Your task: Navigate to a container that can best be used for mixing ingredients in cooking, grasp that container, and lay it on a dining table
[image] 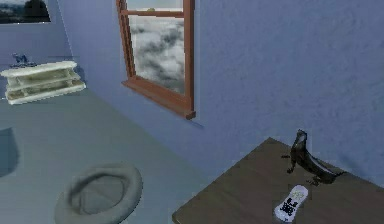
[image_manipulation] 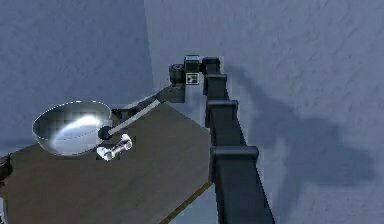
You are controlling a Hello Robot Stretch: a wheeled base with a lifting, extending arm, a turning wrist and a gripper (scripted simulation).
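A shiny metal bowl (image_manipulation: pixel 68 128) is at the arm side view's left, over the dark wooden table (image_manipulation: pixel 150 175). The dark arm bar (image_manipulation: pixel 232 150) rises from the bottom edge to the two white marked squares (image_manipulation: pixel 196 68). From there the gripper (image_manipulation: pixel 110 123) reaches left and down, and its thin fingers (image_manipulation: pixel 140 105) end at the bowl's right rim. I cannot tell whether the gripper holds the bowl. A small white object (image_manipulation: pixel 115 150) lies on the table just below the fingertips.
In the forward view, a dark wooden table (image: pixel 240 195) at bottom right carries a dark animal statue (image: pixel 308 160) and a white remote-like thing (image: pixel 291 204). A round grey cushion (image: pixel 98 193) lies on the floor. A white low shelf (image: pixel 40 80) stands far left, by a wood-framed window (image: pixel 158 50).
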